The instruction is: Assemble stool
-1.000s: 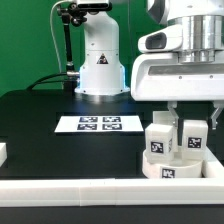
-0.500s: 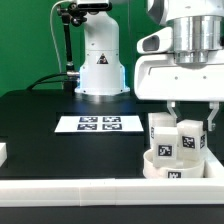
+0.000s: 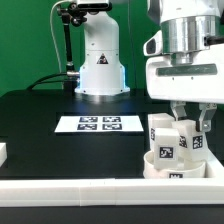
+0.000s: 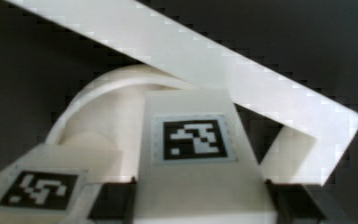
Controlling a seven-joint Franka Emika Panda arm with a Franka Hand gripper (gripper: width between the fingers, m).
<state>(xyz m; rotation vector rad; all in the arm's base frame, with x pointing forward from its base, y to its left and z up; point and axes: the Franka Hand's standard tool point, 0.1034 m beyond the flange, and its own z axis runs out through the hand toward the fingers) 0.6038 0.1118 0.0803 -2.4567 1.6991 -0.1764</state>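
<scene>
Nearest the camera runs a white raised table border (image 3: 90,190); just behind it, at the exterior view's right, the round white plastic disc seat (image 3: 170,166) carries upright white tagged leg blocks (image 3: 165,140). The two-finger gripper (image 3: 192,118) clamps narrowly on one leg block (image 4: 197,150), apparently seating it; next comes letting it go. Beyond lies the marker board (image 3: 98,124).

Robotics lab, marker board (image 3: 99,124), green backdrop (image 3: 28,45)

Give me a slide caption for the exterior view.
Panda gripper shut on a tagged white leg block standing on the round stool seat, marker board beside.
</scene>
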